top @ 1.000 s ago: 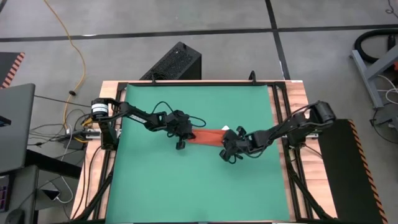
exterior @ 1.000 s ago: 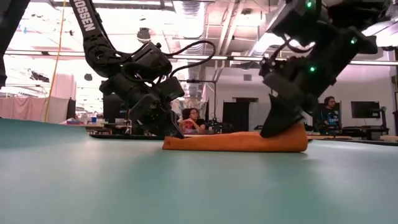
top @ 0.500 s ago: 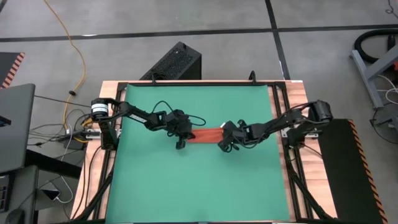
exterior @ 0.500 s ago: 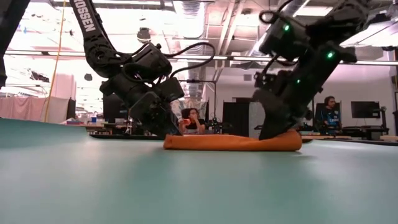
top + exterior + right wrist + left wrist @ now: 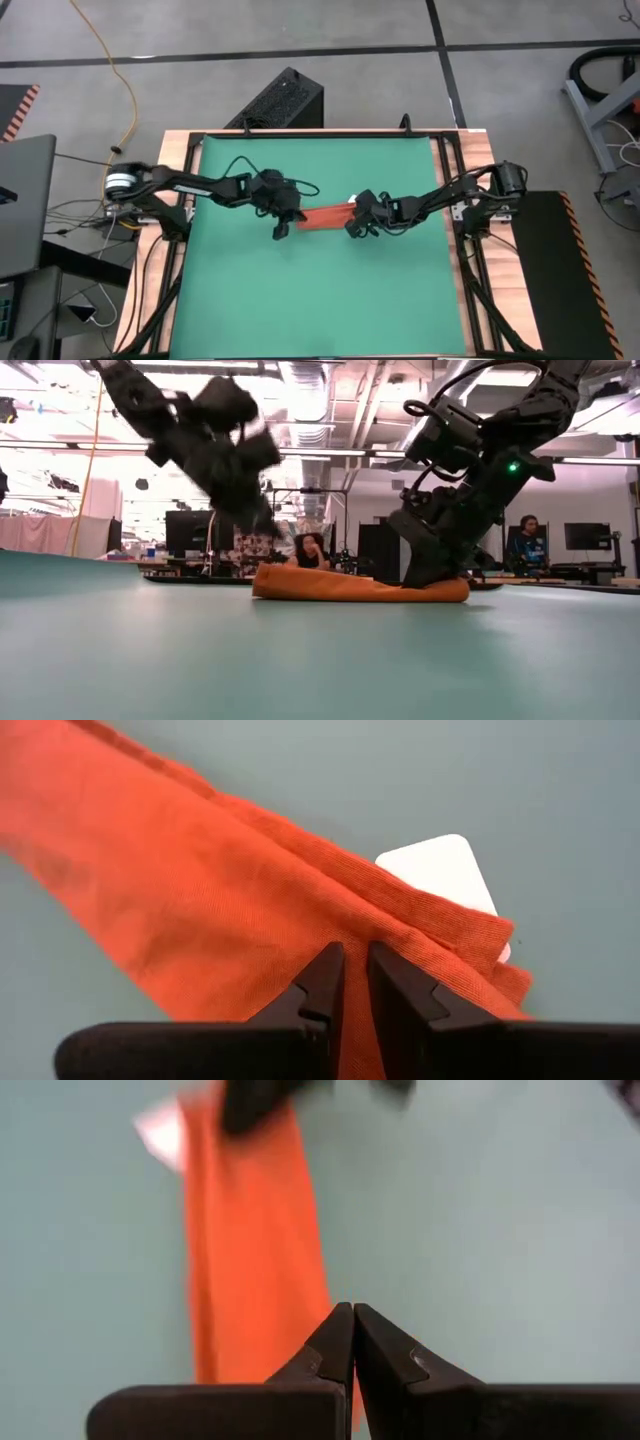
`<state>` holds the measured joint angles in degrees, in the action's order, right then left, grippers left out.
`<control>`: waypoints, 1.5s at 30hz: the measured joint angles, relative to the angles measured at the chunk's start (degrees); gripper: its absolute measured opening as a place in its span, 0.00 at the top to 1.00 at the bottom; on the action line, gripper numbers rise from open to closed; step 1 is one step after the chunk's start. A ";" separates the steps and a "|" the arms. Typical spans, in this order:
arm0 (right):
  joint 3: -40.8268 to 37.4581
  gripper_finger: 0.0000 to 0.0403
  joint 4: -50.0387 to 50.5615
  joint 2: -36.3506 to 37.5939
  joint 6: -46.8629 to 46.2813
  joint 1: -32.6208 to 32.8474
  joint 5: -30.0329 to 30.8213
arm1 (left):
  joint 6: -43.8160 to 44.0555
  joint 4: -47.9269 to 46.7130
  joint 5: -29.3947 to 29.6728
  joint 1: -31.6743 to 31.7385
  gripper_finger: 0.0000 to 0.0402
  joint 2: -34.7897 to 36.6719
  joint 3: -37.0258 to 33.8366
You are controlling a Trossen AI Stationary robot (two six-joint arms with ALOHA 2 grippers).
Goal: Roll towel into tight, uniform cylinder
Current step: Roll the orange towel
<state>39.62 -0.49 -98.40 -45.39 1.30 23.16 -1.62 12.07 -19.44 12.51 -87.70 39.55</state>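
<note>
Jaws together on the left gripper, empty, lifted clear just off the nine o'clock end of the towel. The right gripper has its jaws nearly closed too, pressed down on the three o'clock end, beside the white tag. The towel lies mid-surface as a long, flattish, loosely rolled orange-red strip, with open green room on every side and edges well apart.
</note>
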 joint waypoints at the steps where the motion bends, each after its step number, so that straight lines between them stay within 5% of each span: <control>1: -0.02 0.82 -0.27 -0.01 -0.92 -0.01 -0.01 | 0.06 1.97 1.86 -0.86 1.00 1.51 -0.25; 7: -0.10 0.82 -2.12 -0.15 -5.07 -0.39 -0.42 | 1.09 15.66 11.53 -8.27 1.00 2.77 -3.56; 12: -0.15 0.82 -3.53 -0.17 -5.35 -1.09 -0.81 | -1.28 19.27 22.73 -12.97 1.00 -4.43 -4.39; 21: -0.17 0.82 -5.49 -0.23 -4.30 -1.02 -0.79 | -0.72 24.86 28.86 -11.53 1.00 -13.65 -3.87; 35: -0.16 0.82 -5.97 -0.09 -3.59 -0.77 -0.16 | 2.89 19.25 27.26 -5.99 1.00 -14.58 -4.10; 45: -0.25 0.82 -12.16 8.71 10.39 2.60 14.57 | 3.42 18.00 25.95 -5.92 1.00 -14.55 -4.13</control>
<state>39.36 -12.64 -89.69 -34.99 3.90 37.73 1.80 30.06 6.50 6.59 -102.26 35.42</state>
